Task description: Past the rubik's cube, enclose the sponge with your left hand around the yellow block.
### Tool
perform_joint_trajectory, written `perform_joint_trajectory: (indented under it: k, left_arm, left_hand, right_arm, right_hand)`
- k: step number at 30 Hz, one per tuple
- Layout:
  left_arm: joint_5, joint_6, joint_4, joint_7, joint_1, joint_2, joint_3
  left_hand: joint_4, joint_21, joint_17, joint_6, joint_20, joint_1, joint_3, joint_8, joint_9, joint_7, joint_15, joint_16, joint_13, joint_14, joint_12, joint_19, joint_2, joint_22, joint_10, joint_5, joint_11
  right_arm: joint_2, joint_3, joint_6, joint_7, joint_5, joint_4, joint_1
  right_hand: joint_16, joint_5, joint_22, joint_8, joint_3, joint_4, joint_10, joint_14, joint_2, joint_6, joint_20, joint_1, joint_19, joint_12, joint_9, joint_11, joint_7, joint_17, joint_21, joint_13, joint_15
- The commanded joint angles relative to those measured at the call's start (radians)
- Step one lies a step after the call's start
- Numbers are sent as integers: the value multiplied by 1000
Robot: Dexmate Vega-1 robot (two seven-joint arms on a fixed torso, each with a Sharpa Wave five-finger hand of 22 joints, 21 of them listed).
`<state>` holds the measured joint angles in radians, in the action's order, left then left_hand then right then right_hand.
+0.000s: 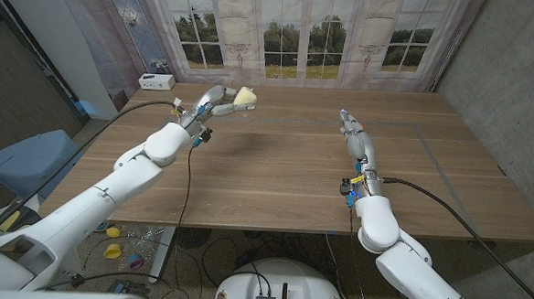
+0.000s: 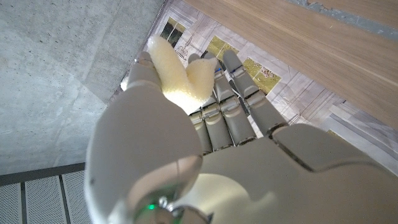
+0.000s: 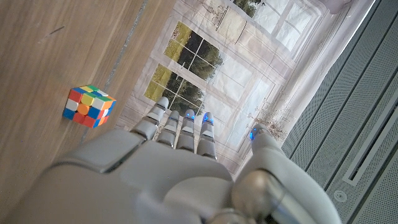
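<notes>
Wooden table (image 1: 284,178), window backdrop (image 1: 301,32) upper frame. Left hand (image 1: 213,101) grips pale sponge (image 1: 244,96), raised upper left. Right hand (image 1: 349,124) empty, fingers extended. Rubik's cube (image 3: 89,106) on tabletop.

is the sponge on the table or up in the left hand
Up in the left hand: its fingers grip the pale yellow sponge above the wooden table.
</notes>
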<state>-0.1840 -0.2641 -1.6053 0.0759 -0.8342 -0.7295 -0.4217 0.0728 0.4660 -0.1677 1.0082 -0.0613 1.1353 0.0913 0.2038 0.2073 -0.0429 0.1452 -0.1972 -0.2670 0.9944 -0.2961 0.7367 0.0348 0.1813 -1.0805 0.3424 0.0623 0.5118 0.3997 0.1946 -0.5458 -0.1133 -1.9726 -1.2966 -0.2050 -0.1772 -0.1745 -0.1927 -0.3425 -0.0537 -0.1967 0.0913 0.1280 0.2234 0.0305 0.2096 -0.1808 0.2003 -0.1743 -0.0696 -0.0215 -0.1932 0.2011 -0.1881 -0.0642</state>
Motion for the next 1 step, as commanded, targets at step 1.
perform_joint_trajectory:
  k: [1]
  left_arm:
    - [113,58,-73,75,-31,-31,-3]
  left_hand:
    - [-29,-57,-3,-47,81,87,29,-25,-2,9,9,30,26,-105,59,-136,101,3,19,-70,51]
  right_arm:
    - [-4,-10,24,26,-3,19,2]
  right_hand:
    - [-7,0,-2,-1,-4,2,-7,8,-9,9,0,0,-4,7,-5,2,-3,-2,5,-4,4]
